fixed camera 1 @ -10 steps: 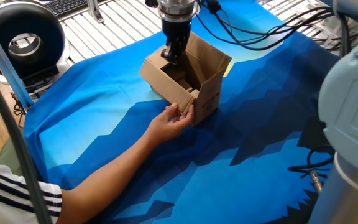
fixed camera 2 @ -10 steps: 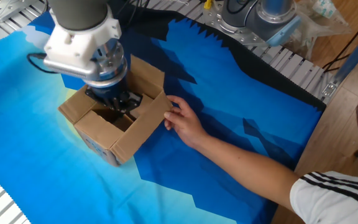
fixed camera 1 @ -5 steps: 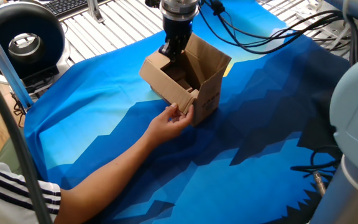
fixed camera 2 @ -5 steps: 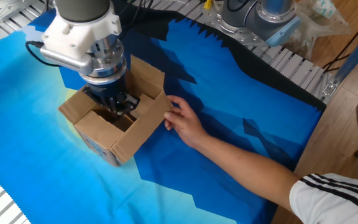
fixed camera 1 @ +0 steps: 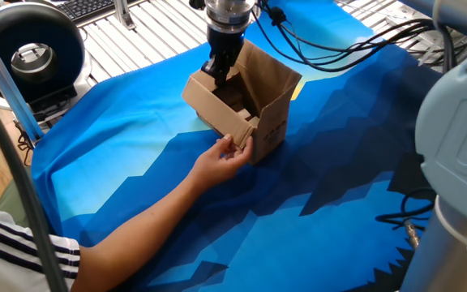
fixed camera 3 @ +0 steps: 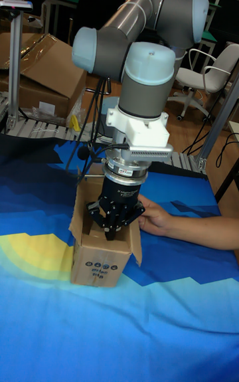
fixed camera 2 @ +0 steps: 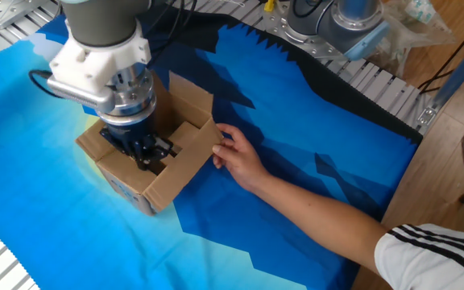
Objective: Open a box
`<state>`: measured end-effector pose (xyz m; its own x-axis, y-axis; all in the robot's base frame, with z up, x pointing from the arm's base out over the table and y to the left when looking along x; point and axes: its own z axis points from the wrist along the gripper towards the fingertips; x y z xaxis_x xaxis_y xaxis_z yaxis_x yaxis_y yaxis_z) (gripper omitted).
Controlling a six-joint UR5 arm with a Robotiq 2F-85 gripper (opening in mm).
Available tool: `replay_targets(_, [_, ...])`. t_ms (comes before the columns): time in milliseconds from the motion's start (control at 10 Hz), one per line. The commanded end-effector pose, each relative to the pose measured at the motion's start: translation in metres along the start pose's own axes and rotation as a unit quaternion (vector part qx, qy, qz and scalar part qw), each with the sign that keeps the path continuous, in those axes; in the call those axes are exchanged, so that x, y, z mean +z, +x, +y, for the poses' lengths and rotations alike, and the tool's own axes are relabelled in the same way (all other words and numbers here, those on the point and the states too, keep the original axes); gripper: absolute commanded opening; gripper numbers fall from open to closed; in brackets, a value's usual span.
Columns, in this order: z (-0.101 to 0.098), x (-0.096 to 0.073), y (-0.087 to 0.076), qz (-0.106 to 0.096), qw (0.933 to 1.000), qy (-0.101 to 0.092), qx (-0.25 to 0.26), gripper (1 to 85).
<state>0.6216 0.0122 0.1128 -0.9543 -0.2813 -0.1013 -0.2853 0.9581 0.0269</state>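
Observation:
The box (fixed camera 1: 272, 130) is a small brown carton on the blue cloth, its top flaps standing open; black print shows on one side (fixed camera 3: 99, 266). My gripper (fixed camera 1: 216, 76) points straight down into the open top at the box's left edge. In the other fixed view the gripper (fixed camera 2: 149, 155) sits low against the near-left flap of the box (fixed camera 2: 185, 159). In the tall view its fingers meet in a point (fixed camera 3: 111, 234), shut, with nothing visibly between them. A person's hand (fixed camera 1: 227, 157) holds the flap on the side away from me (fixed camera 2: 236, 157).
The person's forearm (fixed camera 2: 312, 205) lies across the cloth from the table's edge. A black round device (fixed camera 1: 27, 53) and a keyboard (fixed camera 1: 87, 6) stand beyond the cloth. Cables (fixed camera 1: 339, 40) trail from my wrist. My arm's base (fixed camera 2: 353, 16) stands at the table's edge.
My gripper has slid from the middle of the opening toward the box's left flap and sits slightly lower. The box and the person's hand have stayed in place.

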Motion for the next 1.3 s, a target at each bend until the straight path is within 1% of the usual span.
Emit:
replay_targets(0, [0.002, 0.004, -0.001, -0.003, 1.0000, -0.007, 0.002, 1.3])
replay_targets(100, [0.002, 0.005, -0.003, -0.010, 0.9999, -0.009, 0.000, 1.3])
replay_targets(200, [0.007, 0.007, -0.004, -0.015, 0.9997, -0.020, 0.003, 1.3])
replay_targets(300, [0.010, 0.007, 0.000, -0.013, 0.9996, -0.025, 0.008, 1.3])
replay_targets(500, [0.010, 0.004, 0.009, -0.010, 0.9996, -0.020, 0.015, 1.3])
replay_targets(700, [0.010, 0.002, 0.018, -0.014, 0.9996, -0.016, 0.019, 1.3])
replay_targets(900, [0.009, 0.003, 0.019, -0.021, 0.9995, -0.015, 0.018, 1.3])
replay_targets(1100, [0.012, 0.000, 0.024, -0.025, 0.9993, -0.015, 0.022, 1.3])
replay_targets(1200, [0.011, 0.001, 0.020, -0.029, 0.9993, -0.011, 0.019, 1.3])
